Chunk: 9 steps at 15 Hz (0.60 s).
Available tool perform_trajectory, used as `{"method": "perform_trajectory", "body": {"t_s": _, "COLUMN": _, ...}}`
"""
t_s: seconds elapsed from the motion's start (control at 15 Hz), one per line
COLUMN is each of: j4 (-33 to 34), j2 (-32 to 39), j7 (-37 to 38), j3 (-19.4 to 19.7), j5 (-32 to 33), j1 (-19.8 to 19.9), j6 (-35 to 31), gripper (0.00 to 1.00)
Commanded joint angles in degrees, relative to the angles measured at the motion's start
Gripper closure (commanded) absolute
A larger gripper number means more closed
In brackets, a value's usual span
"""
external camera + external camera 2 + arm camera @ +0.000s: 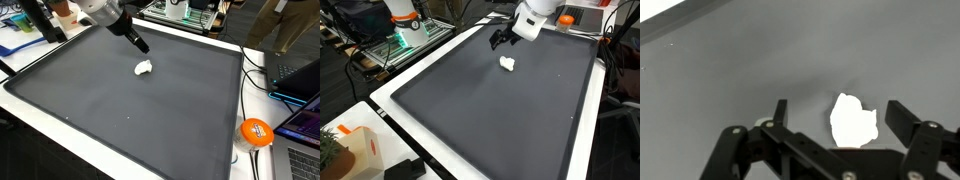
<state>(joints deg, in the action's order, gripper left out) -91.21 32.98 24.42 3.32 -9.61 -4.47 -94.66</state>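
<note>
White and crumpled, the small wad (144,68) lies on the dark tabletop (110,110) just beneath the wide-open pincer (142,46), where, I reckon, one off-centre finger could flick it away.

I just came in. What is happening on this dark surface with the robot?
A single robot arm holds its gripper over a small white lump that lies on a large dark mat. The jaws are open and hold nothing. In the wrist view the lump shows between the open jaws, below them. In both exterior views the gripper appears just above the lump and does not seem to touch it.
</note>
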Motion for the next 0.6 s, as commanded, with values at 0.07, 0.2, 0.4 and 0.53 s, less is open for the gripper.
{"method": "perform_trajectory", "body": {"t_s": 0.07, "j4": -12.4, "j2": -7.1, "j7": -4.6, "j3": -0.7, "j5": -1.1, "j1": 1.3, "j6": -8.9, "gripper": 0.00}}
{"method": "perform_trajectory", "body": {"t_s": 0.2, "j4": -17.1, "j2": -9.8, "j7": -6.0, "j3": -1.1, "j5": -3.2, "j1": 2.1, "j6": -12.9, "gripper": 0.00}}
{"method": "perform_trajectory", "body": {"t_s": 0.4, "j4": -24.9, "j2": -14.8, "j7": -6.6, "j3": -1.7, "j5": -7.0, "j1": 2.1, "j6": -20.9, "gripper": 0.00}}
{"method": "perform_trajectory", "body": {"t_s": 0.53, "j4": -29.9, "j2": -18.3, "j7": -5.6, "j3": -2.3, "j5": -7.7, "j1": 1.0, "j6": -27.1, "gripper": 0.00}}
